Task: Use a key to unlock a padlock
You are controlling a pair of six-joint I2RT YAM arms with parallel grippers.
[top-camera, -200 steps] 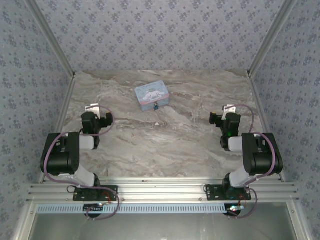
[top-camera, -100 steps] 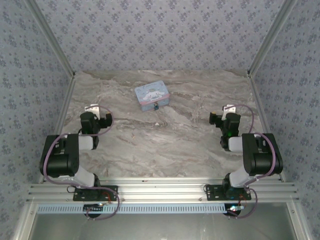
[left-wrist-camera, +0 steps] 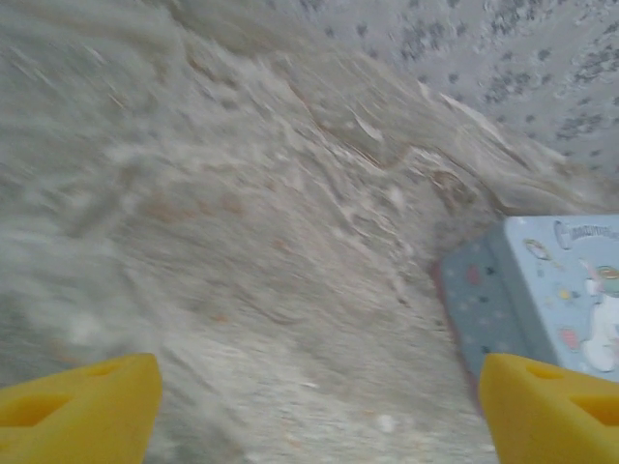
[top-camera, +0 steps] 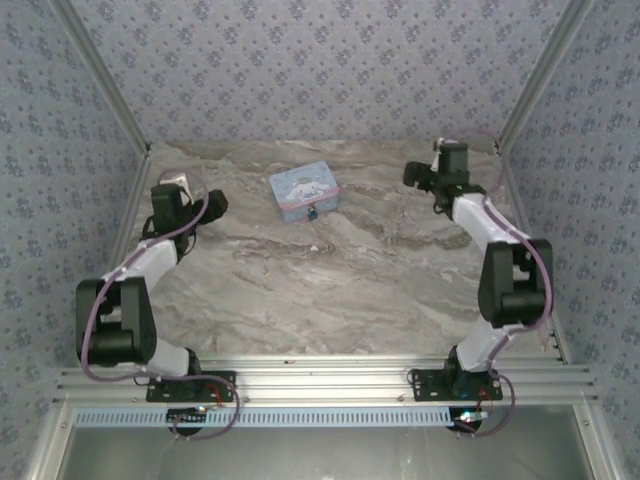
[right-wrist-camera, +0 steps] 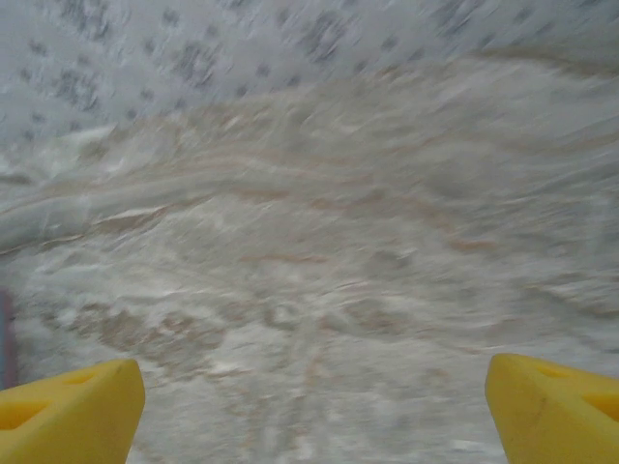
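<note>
Resting on the grey-and-beige marble-patterned table (top-camera: 330,290), the light blue rectangular cartoon-printed tin box (top-camera: 303,190) lies toward the far edge, slightly left of centre and turned a little askew. The tiny dark bluish-teal padlock (top-camera: 313,212) sits against the middle of the tin's near side wall. At this size, the condition of its shackle cannot be determined.

Left arm: the left end effector (top-camera: 213,203) is positioned left of the tin, apart from it, and faces toward it. In the left wrist view, the yellow fingertips (left-wrist-camera: 77,406) occupy the two bottom corners. They are spread wide, with bare table surface between them. A corner of the tin appears at the right edge of that view, just beyond the right-hand fingertip.

Right arm: the right end effector (top-camera: 415,175) is positioned near the far right of the table, to the right of the tin and well apart from it. In the right wrist view, its yellow fingertips (right-wrist-camera: 63,411) are likewise spread wide, with blurred table surface between them. The blue floral-patterned wall (top-camera: 300,60) lies beyond.

Neither end effector contacts the tin or the padlock.
</note>
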